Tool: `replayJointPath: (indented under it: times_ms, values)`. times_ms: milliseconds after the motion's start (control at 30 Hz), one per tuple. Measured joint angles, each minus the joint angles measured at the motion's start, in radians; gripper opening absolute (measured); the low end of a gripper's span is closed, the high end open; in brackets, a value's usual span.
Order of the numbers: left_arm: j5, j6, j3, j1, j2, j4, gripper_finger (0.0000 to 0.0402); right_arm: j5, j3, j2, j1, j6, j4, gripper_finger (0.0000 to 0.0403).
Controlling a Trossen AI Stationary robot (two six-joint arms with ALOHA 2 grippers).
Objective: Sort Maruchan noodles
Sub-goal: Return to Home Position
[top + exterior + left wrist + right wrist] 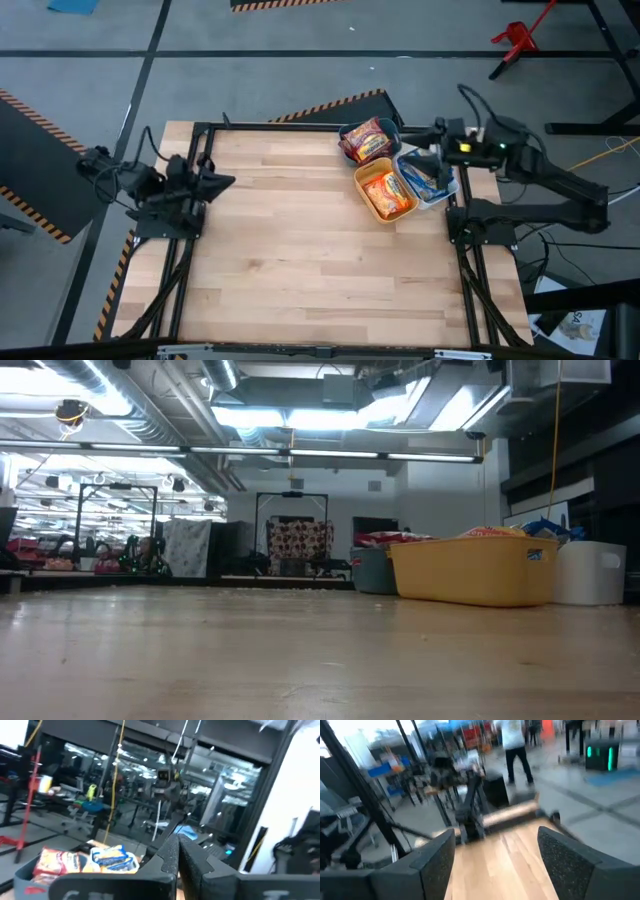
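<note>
Maruchan noodles [383,193] sit in three bins [470,575] at two o'clock on table [300,250]: red, orange, blue apart. Left gripper [222,182] at nine o'clock, fingers pressed together, empty. Right gripper [496,837] beside bins, fingers wide, empty.

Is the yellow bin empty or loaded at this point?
Loaded: the yellow bin holds orange noodle packs, seen from above; in the low view they peek over its rim.
</note>
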Motion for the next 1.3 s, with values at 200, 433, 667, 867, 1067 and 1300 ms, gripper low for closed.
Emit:
replayJointPath:
  times_ms: [200,433,667,867,1067,1300]
  values:
    - [0.226,-0.084,-0.01,0.1,-0.066,-0.083,0.0,0.002,-0.363,-0.178,-0.001,0.096,0.318,0.0269]
    - [0.521,-0.327,-0.147,0.256,-0.087,-0.075,0.0,0.01,-0.843,-0.301,-0.001,0.317,0.947,0.0269]
    - [0.775,-0.462,-0.307,0.434,-0.101,0.135,0.0,0.025,-1.025,-0.448,-0.001,0.343,1.334,0.0269]
    - [0.996,-0.57,-0.319,0.615,-0.134,0.17,0.0,0.033,-0.901,-0.651,-0.001,0.455,0.907,0.0269]
    - [1.196,-0.639,-0.32,0.79,-0.13,0.161,0.0,0.157,-0.574,-0.775,-0.001,0.443,0.18,0.0269]
    - [1.295,-0.58,-0.333,0.949,-0.131,0.163,0.0,0.194,-0.505,-0.768,-0.001,0.293,0.002,0.0269]
